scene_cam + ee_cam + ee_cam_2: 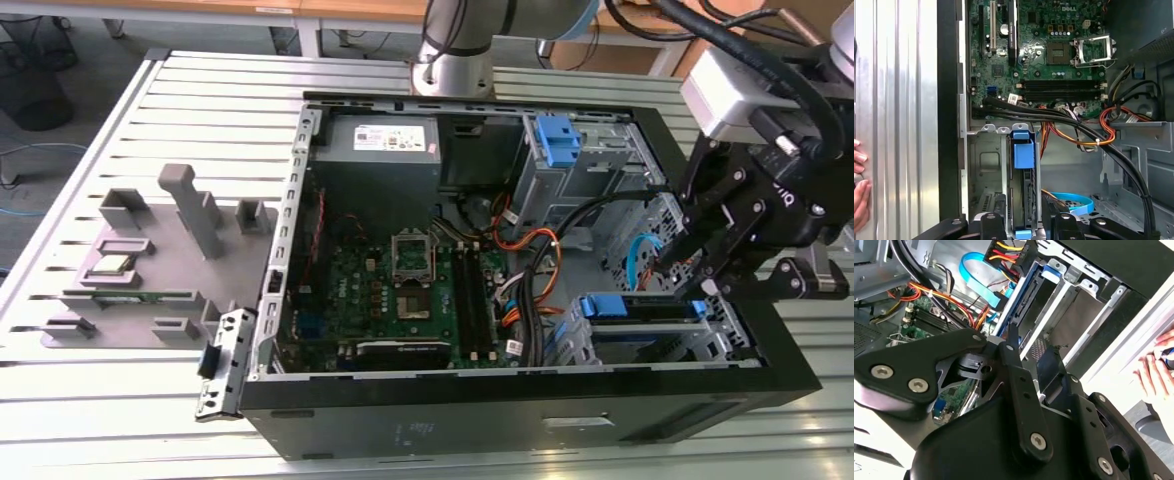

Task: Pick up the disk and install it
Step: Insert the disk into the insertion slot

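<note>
The disk (645,306) stands on edge in the lower drive bay of the open computer case (534,400), its blue bracket showing along the top. In the first wrist view the disk (1024,195) sits in the metal cage with its blue tab up. My gripper (697,285) hangs right over that bay at the exterior view's right. In both wrist views the fingers (991,225) stand apart but are not yet around the disk. In the second wrist view my gripper (1034,367) is open, and the disk's edge (1021,300) lies beyond it.
A grey power supply (380,140), the motherboard (400,280) and orange and black cables (534,250) fill the case. A bare blue bracket (558,140) sits in the upper bay. A grey fixture (147,260) holds parts at the exterior view's left. A person's hand (1154,375) rests beside the case.
</note>
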You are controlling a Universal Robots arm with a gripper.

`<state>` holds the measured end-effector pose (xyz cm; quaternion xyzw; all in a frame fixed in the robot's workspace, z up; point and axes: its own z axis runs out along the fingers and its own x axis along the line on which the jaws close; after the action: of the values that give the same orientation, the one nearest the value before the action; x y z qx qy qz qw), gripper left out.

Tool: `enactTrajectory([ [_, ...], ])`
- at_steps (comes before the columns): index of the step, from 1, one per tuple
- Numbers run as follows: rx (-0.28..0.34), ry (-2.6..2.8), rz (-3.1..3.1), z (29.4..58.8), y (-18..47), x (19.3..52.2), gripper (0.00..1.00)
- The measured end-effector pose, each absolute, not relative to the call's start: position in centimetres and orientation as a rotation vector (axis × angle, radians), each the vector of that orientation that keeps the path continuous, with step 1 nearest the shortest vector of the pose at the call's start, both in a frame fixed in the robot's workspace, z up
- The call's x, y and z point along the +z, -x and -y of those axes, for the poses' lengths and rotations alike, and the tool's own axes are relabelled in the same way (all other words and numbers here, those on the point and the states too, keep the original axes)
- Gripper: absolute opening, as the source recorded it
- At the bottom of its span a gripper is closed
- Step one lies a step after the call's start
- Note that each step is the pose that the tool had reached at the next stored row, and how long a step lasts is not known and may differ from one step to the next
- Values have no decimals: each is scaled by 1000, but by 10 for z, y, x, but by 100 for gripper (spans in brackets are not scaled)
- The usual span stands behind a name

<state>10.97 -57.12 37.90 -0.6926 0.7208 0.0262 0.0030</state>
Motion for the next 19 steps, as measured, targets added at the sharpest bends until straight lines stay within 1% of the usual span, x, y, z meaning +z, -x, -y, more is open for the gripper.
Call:
enactTrajectory([
  [6,77,2186,-2243,571,-108,371,42],
  [12,63,2189,-2227,569,-104,367,42],
  [19,61,2189,-2226,565,-103,366,42],
])
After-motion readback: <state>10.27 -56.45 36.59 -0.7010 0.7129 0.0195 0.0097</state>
